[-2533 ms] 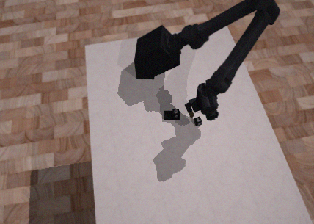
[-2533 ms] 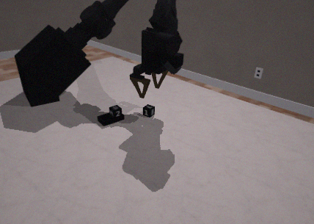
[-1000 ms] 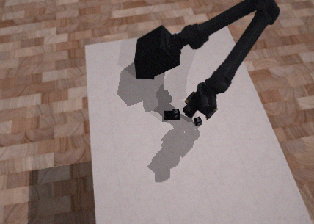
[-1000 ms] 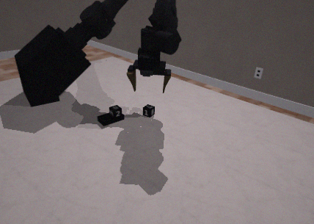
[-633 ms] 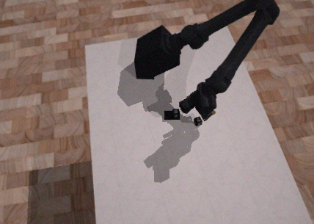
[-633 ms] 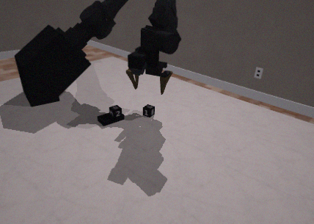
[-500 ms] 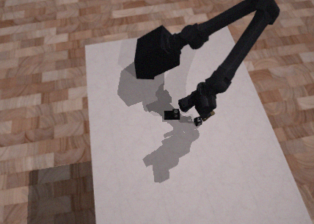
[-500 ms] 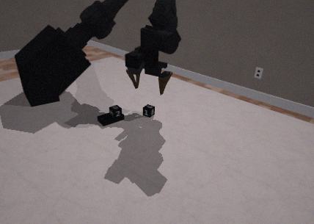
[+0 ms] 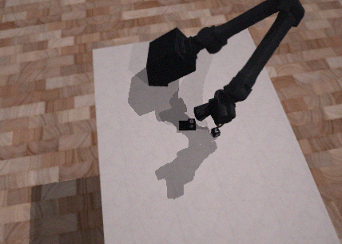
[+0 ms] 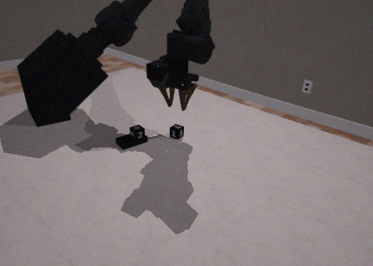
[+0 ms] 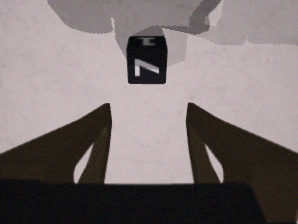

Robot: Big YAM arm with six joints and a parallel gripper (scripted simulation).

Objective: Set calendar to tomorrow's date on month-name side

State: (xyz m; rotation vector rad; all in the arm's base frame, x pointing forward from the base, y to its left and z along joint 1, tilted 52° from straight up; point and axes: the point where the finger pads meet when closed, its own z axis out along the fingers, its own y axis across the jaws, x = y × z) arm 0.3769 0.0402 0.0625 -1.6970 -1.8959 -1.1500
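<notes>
The black tray (image 9: 183, 126) (image 10: 124, 142) lies on the table. One black cube (image 9: 192, 124) (image 10: 137, 133) sits at one end of it, with a 2 on a side in the exterior view; the tray's other end is bare. The second black cube (image 9: 216, 132) (image 10: 176, 132) (image 11: 147, 62) lies on the table beside the tray. It shows a 1 in the exterior view and a 7 turned sideways in the wrist view. My gripper (image 10: 177, 108) (image 11: 148, 112) is partly open and empty, above this second cube. The month's name cannot be made out.
The white table top (image 9: 256, 186) (image 10: 261, 194) carries the arm's shadows. The arm's large black base (image 9: 169, 60) (image 10: 58, 78) stands behind the tray. A wall with an outlet (image 10: 307, 86) is in the background.
</notes>
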